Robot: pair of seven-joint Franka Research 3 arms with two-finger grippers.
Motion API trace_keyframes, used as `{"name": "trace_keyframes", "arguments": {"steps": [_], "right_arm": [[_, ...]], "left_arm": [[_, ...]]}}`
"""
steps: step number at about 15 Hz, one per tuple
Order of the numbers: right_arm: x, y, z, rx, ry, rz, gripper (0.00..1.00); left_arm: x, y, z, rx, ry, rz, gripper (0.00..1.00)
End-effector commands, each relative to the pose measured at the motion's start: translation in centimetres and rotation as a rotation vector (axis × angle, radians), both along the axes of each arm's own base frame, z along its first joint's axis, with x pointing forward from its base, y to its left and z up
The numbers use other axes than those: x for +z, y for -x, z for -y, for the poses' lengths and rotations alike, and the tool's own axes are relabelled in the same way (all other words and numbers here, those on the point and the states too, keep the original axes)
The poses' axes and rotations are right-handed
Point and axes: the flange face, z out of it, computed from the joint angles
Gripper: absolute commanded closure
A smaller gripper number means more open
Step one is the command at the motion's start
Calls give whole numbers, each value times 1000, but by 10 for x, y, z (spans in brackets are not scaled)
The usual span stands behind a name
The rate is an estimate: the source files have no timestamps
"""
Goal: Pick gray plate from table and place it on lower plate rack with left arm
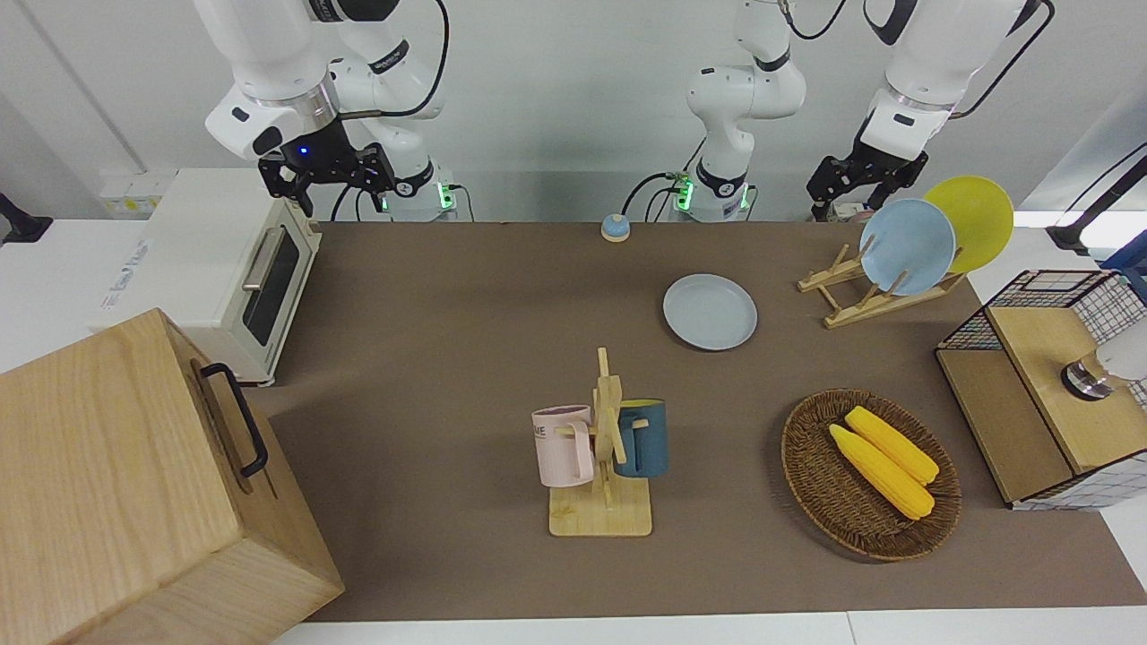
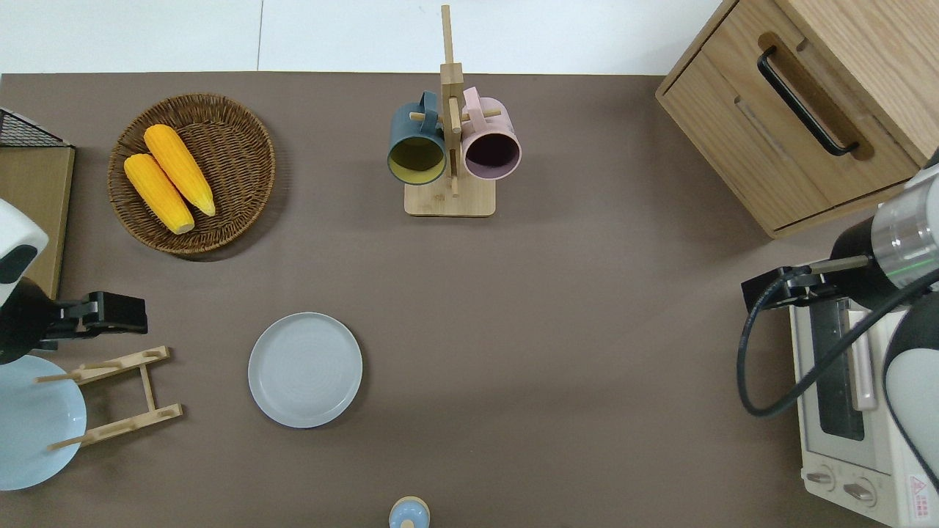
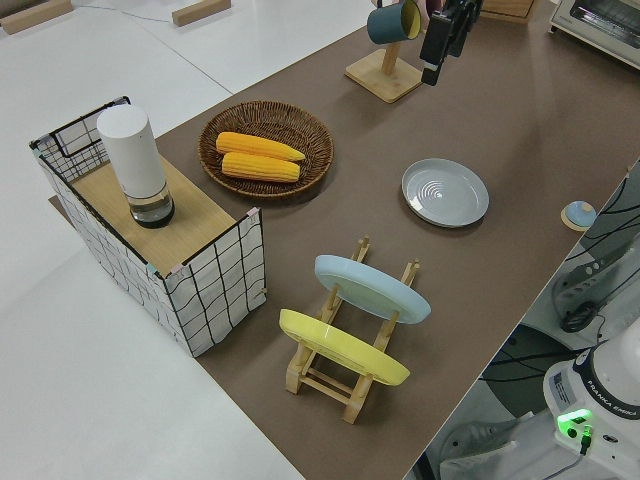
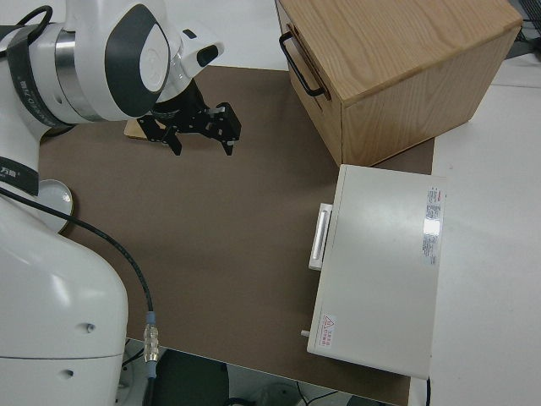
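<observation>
The gray plate (image 1: 710, 311) lies flat on the brown mat, also in the overhead view (image 2: 305, 369) and the left side view (image 3: 445, 192). The lower plate rack (image 1: 847, 300) stands beside it toward the left arm's end of the table (image 2: 117, 396). Its high end holds a light blue plate (image 1: 907, 246) and a yellow plate (image 1: 972, 219); its low pegs are bare. My left gripper (image 1: 847, 193) is open and empty, in the air over the mat by the rack's low end (image 2: 143, 323). My right gripper (image 1: 327, 184) is open and its arm is parked.
A wicker basket with two corn cobs (image 1: 869, 475), a mug tree with a pink and a blue mug (image 1: 602, 448), a wooden cabinet (image 1: 125, 484), a toaster oven (image 1: 224, 269), a wire crate (image 1: 1048, 385) with a white canister and a small blue knob (image 1: 615, 227) stand on the table.
</observation>
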Motion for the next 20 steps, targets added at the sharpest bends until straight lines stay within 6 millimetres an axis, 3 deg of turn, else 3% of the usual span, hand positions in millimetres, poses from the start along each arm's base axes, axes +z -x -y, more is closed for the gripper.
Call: {"name": "trace_keyframes", "arguments": {"steps": [1,3,6,13,16,20], "right_arm": [[5,2,2,-16,9,-1,17],[5,2,2,-16,9,-1,17],[5,2,2,-16,9,-1,17],[5,2,2,-16,9,-1,17],[5,2,2,-16,9,-1,17],[5,2,2,-16,9,-1,17]], "left_arm": [[-6,-1,-1,21,-1,-10,5],[-10,-2,4,14,-2,-19,5],[-34,-2,7,1,18,-49,5],[-124,1,8,-1,20,-71,7],[-173,10,11,-5,20,-69,7],[-216,22,25,-16,15,-37,7]]}}
